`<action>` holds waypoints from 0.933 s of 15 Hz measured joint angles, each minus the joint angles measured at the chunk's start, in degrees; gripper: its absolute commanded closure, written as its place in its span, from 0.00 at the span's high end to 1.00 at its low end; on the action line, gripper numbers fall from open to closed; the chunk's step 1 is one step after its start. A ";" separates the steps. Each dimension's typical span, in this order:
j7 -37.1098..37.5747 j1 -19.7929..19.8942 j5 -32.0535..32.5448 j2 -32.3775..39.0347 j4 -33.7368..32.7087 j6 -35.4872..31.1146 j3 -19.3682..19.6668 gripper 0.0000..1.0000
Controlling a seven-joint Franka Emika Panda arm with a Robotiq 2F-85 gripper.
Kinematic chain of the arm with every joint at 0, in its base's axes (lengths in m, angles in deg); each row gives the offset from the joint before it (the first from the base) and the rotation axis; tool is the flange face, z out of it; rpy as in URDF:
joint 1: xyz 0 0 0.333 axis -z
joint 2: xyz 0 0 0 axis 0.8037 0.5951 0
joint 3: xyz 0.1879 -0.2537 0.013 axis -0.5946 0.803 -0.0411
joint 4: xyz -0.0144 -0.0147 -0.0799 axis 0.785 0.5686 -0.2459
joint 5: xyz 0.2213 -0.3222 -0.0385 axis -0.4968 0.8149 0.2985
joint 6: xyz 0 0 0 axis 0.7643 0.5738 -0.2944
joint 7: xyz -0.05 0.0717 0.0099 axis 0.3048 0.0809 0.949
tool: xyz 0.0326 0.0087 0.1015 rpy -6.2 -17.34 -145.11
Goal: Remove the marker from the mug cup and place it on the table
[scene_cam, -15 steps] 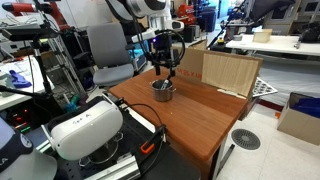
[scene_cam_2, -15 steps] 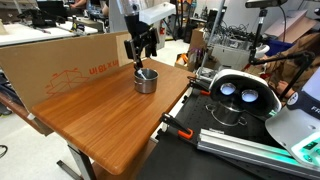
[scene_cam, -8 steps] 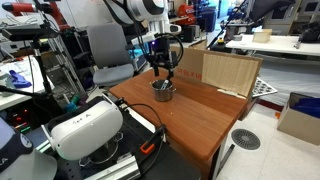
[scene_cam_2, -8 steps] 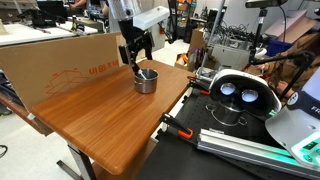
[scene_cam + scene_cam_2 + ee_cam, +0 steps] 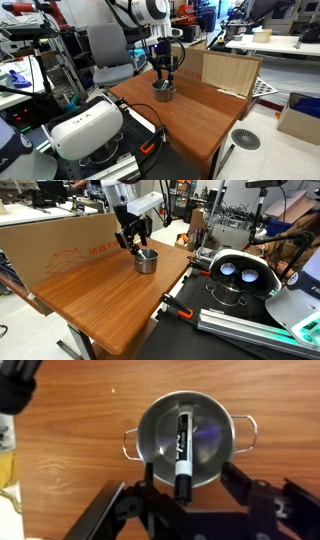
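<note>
Risk lies mainly in the grasp: the gripper (image 5: 190,495) hangs spread open just above the steel mug (image 5: 215,445), and the black marker (image 5: 183,445) leans inside it, one end on the rim. If the gripper closes off-centre, the marker may roll aside, or the light mug may tip on the wooden counter (image 5: 70,450).

Even indoor light — wrist view soft
</note>
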 measured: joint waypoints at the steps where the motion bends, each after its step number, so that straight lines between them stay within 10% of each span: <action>1: 0.00 -0.10 0.00 0.03 -0.25 0.00 -0.01 0.37; 6: -0.18 -0.23 0.00 0.07 -0.98 0.05 0.07 0.00; 14: -1.13 -0.15 -0.04 0.14 -1.00 0.30 0.32 0.05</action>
